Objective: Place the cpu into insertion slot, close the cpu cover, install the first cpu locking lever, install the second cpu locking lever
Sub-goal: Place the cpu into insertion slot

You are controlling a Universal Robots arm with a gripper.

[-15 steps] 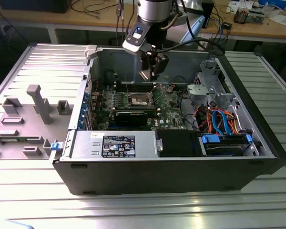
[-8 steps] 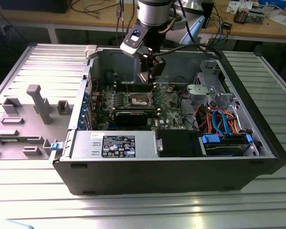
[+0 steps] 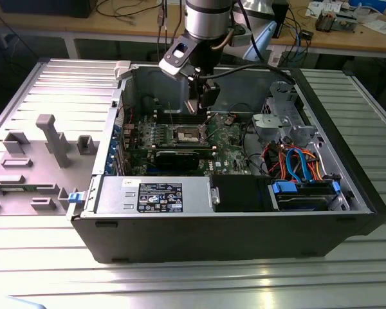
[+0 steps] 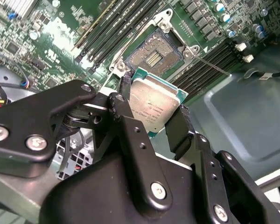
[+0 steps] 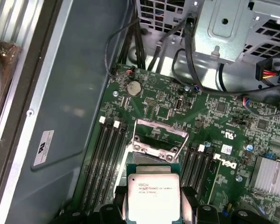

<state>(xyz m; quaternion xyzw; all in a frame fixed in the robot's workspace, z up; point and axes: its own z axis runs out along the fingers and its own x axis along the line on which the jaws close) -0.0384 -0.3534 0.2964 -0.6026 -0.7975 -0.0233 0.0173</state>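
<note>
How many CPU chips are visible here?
1: the cpu, clamped in the pincer above the motherboard; the insertion slot sits empty. Others may be hidden from view.

cpu (image 5: 154, 193) gripped in claw (image 5: 153, 199), motherboard (image 5: 224, 119) beyond

The insertion slot (image 3: 186, 134) is sitting in the motherboard (image 3: 235, 154), which is lying inside the open computer case (image 3: 212, 235) on the surface (image 3: 51, 264). The hand (image 3: 203, 103) is hanging above the slot, gripping the cpu (image 4: 156, 105) between its fingers (image 4: 177, 128), apart from the slot. Memory slots (image 5: 107, 158) are flanking the slot on two opposite sides. A drive cage (image 3: 280, 122) is standing to the slot's right in the exterior view, and the power supply (image 3: 154, 193) is lying in front of the slot. The cpu cover (image 5: 161, 127) is seemingly standing raised at one edge of the slot. Outside the case, well to the slot's left in the exterior view, a fixture tray (image 3: 26, 174) is resting on the surface.
</note>
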